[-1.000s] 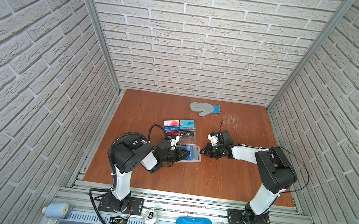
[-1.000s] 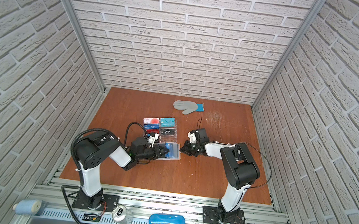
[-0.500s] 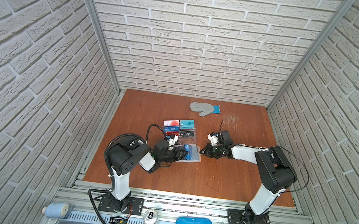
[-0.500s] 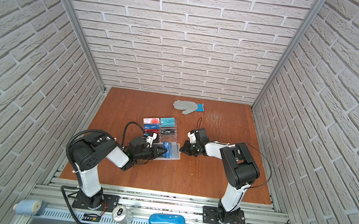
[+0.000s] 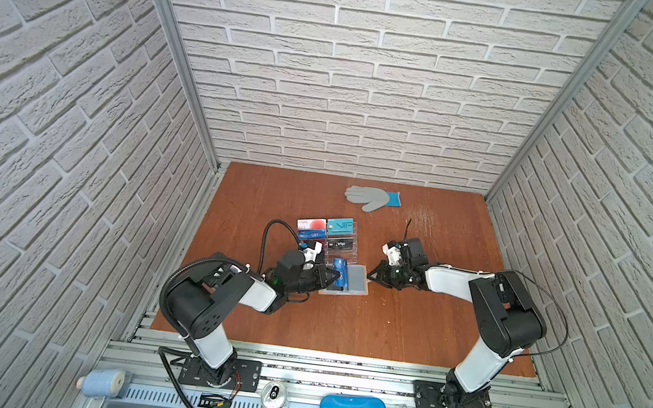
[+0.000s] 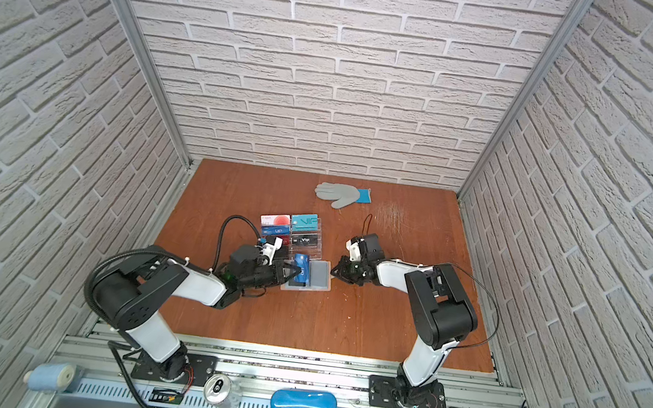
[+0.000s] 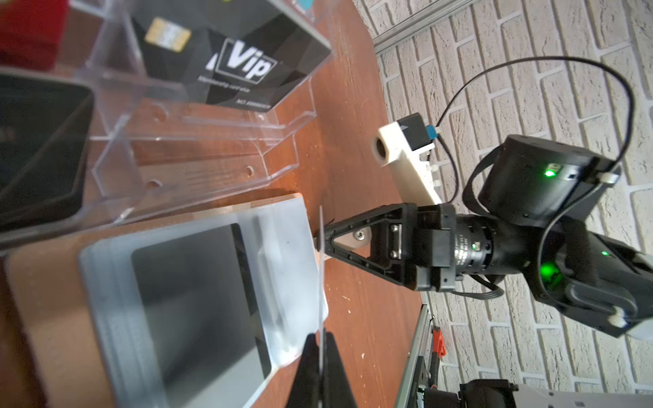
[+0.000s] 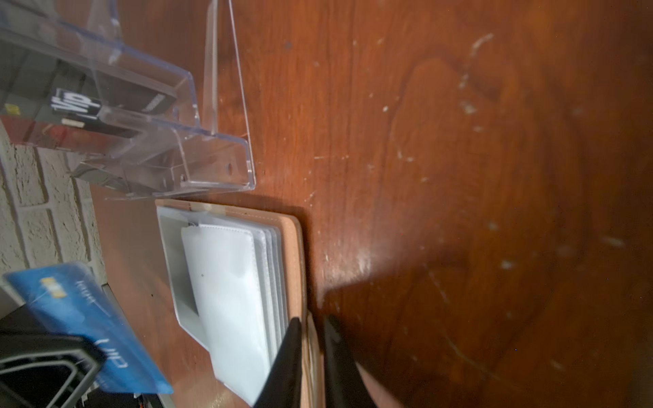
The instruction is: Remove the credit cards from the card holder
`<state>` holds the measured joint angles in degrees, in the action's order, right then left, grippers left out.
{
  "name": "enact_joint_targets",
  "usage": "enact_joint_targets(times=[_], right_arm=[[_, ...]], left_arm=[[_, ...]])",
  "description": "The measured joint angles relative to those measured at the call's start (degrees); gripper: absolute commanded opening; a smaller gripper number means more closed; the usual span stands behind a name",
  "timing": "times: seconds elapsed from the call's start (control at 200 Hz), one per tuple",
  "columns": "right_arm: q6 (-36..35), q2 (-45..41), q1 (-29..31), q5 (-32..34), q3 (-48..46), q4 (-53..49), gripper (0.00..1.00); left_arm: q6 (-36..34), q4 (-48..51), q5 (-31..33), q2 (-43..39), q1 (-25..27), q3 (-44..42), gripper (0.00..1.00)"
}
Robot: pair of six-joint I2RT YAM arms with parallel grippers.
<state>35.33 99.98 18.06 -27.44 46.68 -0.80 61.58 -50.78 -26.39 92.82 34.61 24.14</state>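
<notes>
Lift the blue plastic credit card [image 8: 81, 325], pinched in the closed left gripper [image 7: 321, 342] above the open tan leather-look folding card holder [image 8: 296, 254] on the brown wooden worktop [image 8: 459, 176], straight clear, with the right gripper [image 8: 312, 321], jaws slightly parted astride the cover edge, ready to steady it.

Colour check around the card holder

Table [image 5: 344, 324] is red-brown, wood-grained, flecked with pale scuffs. The card holder [image 5: 358, 280] shows tan-pink outside and grey-blue pages inside. At the card holder, a bright blue card [image 8: 81, 318] with white lettering. Behind the card holder: black card [image 5: 340, 245] lettered white, teal card [image 5: 340, 226], white card [image 5: 312, 224] with a red circle. Farther back, grey glove [image 5: 369, 197], blue cuff. Walls [image 5: 350, 90]: white brick pattern.
</notes>
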Motion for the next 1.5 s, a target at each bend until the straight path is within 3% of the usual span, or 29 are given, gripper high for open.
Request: enact_joint_targets(times=[0.16, 0.27, 0.315, 0.48, 0.77, 1.015, 1.5], right_arm=[[-1.2, -3.23, -0.07, 3.72, -1.01, -1.97, 0.43], [-1.75, -8.02, -0.07, 5.57, -2.93, -3.58, 0.62], [-1.51, -10.49, -0.07, 5.75, -3.37, -4.22, 0.76], [-0.74, -20.04, 0.07, 5.49, -3.78, -4.13, 0.96], [2.34, -21.79, 3.04, 4.02, 5.31, -3.04, 0.98], [3.96, -13.07, 10.88, 4.35, 17.88, 0.39, 0.96], [12.39, -2.03, 12.96, 0.24, 21.2, 12.31, 0.7]], left_arm=[[-1.55, 4.42, 1.2, -4.92, -0.04, 0.02, 0.0], [-1.99, 7.5, 2.4, -8.2, -0.28, 0.44, 0.0], [-2.05, 9.05, 3.04, -9.49, -0.46, 1.14, 0.0], [-1.99, 13.38, 6.6, -15.13, -1.44, 4.2, 0.0], [2.19, 11.76, 12.59, -19.63, -5.42, 5.44, 0.0], [9.2, 0.61, 14.75, -14.49, -7.89, 2.34, 0.0], [13.53, -7.96, 21.9, -17.11, -8.31, -2.73, 0.0]])
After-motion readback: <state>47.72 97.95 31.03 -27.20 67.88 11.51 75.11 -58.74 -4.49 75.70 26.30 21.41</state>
